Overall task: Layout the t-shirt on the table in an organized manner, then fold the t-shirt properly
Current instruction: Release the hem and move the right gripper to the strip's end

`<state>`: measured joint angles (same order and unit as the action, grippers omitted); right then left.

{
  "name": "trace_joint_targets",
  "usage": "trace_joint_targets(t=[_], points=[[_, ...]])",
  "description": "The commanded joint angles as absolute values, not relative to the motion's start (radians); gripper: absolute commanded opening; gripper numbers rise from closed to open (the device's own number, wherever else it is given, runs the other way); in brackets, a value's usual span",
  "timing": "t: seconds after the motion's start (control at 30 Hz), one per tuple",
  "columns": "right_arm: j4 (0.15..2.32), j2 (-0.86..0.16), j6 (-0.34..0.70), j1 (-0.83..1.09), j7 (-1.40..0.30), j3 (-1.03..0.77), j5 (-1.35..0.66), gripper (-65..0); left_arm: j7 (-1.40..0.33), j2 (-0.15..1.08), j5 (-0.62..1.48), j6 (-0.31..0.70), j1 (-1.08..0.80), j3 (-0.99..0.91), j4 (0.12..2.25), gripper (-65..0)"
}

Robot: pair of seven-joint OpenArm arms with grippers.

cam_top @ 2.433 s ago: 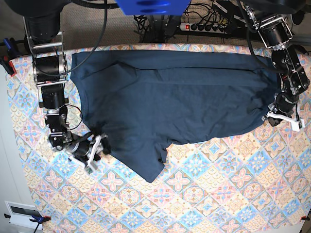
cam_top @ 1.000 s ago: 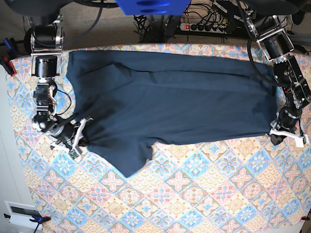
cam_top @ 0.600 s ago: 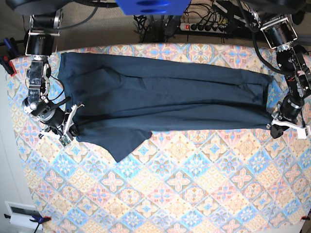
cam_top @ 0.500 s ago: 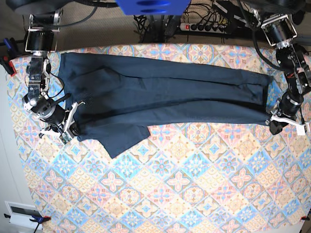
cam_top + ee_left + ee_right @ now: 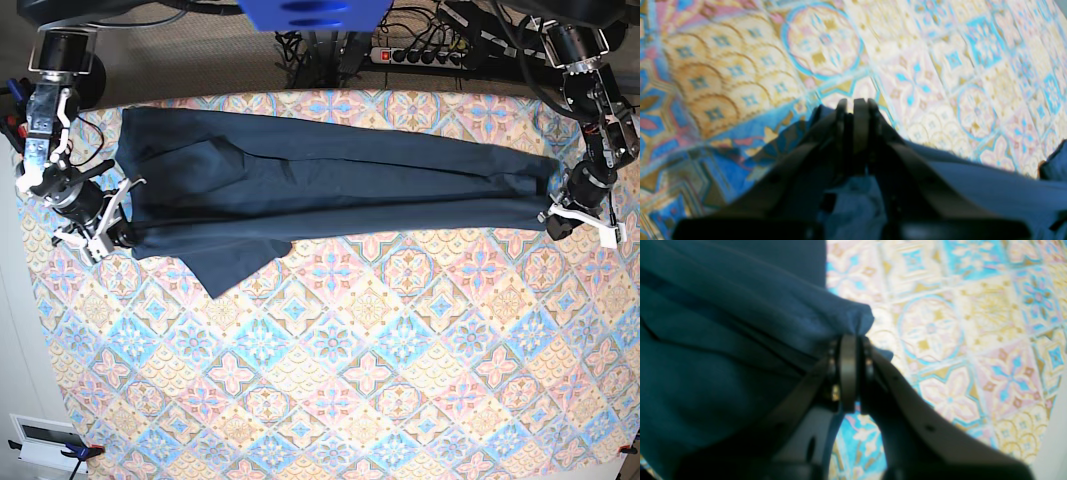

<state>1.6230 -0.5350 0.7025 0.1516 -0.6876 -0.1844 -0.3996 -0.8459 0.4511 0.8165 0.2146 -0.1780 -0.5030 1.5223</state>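
Observation:
The dark navy t-shirt (image 5: 340, 190) lies stretched in a long, narrow band across the far part of the table (image 5: 400, 380), with one sleeve (image 5: 235, 265) pointing toward the near side. At the shirt's left end in the base view, my right gripper (image 5: 118, 235) is shut on a bunched corner of the fabric (image 5: 853, 320), seen close up at the right gripper (image 5: 848, 340). My left gripper (image 5: 555, 218) is shut on the shirt's right end. In the left wrist view its closed fingertips (image 5: 855, 106) sit over the patterned cloth (image 5: 923, 50), and navy fabric (image 5: 973, 186) trails behind them.
A power strip with cables (image 5: 420, 50) lies behind the table's far edge, under a blue part (image 5: 310, 12). A clamp (image 5: 15, 130) grips the left table edge. A white box (image 5: 45, 440) sits off the near left corner.
Both grippers have moved toward the far edge, my right one also outward, holding the shirt ends. The shirt has been pulled from a broad spread into a narrow taut band, and the sleeve has drawn up.

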Motion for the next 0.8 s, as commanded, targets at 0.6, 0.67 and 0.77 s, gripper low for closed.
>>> trace_joint_targets(t=[0.6, 0.67, 0.77], points=[[1.641, -0.562, 0.698, 0.248, -0.756, -0.186, -0.295, -61.6, -1.023, 0.521, 0.825, 0.205, -0.197, -0.358, 1.54, -54.4], [1.643, -0.561, 0.698, 0.248, -0.76, -0.193, -0.291, -55.6, -1.043, 0.518, 0.829, 0.205, -0.202, -0.407, 1.541, -44.1], [1.695, -0.561, 0.698, 0.243, -0.756, -0.231, -0.292, -45.8, -1.043, 0.504, 0.831, 0.211, -0.203, -0.478, 1.54, -27.7]])
